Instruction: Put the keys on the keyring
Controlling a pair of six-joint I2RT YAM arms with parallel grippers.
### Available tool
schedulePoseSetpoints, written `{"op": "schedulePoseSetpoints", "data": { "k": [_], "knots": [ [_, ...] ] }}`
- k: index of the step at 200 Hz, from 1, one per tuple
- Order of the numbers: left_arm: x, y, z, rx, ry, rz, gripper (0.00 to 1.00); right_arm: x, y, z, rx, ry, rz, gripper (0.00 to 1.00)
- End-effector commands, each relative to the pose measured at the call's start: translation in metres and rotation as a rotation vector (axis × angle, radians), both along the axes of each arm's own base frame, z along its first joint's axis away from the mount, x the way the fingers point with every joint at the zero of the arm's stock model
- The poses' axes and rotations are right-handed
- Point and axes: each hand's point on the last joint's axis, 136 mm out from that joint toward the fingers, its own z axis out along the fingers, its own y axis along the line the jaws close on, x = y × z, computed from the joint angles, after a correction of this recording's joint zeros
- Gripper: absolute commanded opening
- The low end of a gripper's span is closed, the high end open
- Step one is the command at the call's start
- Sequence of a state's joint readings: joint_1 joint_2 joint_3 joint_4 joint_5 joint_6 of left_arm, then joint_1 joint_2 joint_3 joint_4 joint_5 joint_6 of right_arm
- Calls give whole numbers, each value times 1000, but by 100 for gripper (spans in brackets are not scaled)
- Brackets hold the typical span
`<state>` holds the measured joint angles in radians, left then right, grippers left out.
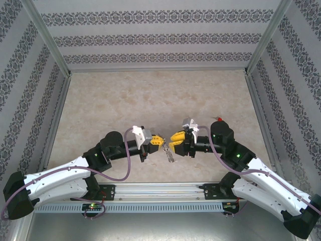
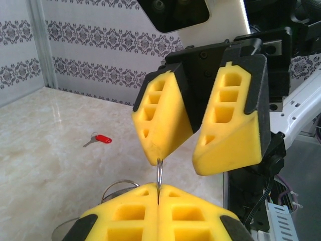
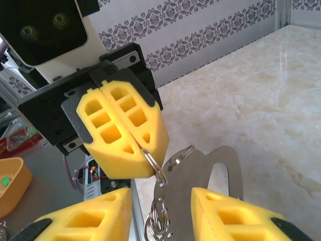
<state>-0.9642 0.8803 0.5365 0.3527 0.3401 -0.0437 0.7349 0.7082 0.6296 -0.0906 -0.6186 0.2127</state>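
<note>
Closest in: gripping keyring (image 3: 198,168) edge-on with shut left fingers (image 2: 145,201), mid-air between the arms. Holding right fingers (image 2: 230,125) apart, empty (red key (image 2: 102,139) off on desk (image 2: 50,150)). Could twist or slip out if bumped by right tip; only a thin, narrow pinch.

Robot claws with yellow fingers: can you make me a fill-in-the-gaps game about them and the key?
The left claw is ___ on a thin silvery metal ring.
The right claw is ___, with a gap between its yellow foam fingers.
The small metal key lying on the beige marble table has a ___ head.
Missing words: shut, open, red.
</note>
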Motion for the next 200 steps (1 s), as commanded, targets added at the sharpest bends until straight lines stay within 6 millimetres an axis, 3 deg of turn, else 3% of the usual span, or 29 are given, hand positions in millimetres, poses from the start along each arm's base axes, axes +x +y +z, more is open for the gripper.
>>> {"op": "schedulePoseSetpoints", "data": {
  "k": [1, 23, 49, 115, 147, 200],
  "knots": [
    [-10, -4, 23, -83, -85, -45, 0, -2, 3, 12, 51, -45, 34, 35],
    [-14, -5, 25, -88, -86, -70, 0, -10, 5, 15, 68, -51, 85, 31],
    [-17, -7, 27, -97, -87, -88, 0, -16, 7, 16, 70, -58, 117, 19],
    [-24, -12, 33, -124, -76, -145, 0, -30, 12, 20, 90, -79, 198, 20],
    [-23, -11, 36, -138, -79, -137, 0, -38, 15, 18, 79, -85, 240, 11],
    [-22, -6, 43, -173, -89, -115, 0, -47, 13, 19, 94, -109, 257, 20]
  ]
}}
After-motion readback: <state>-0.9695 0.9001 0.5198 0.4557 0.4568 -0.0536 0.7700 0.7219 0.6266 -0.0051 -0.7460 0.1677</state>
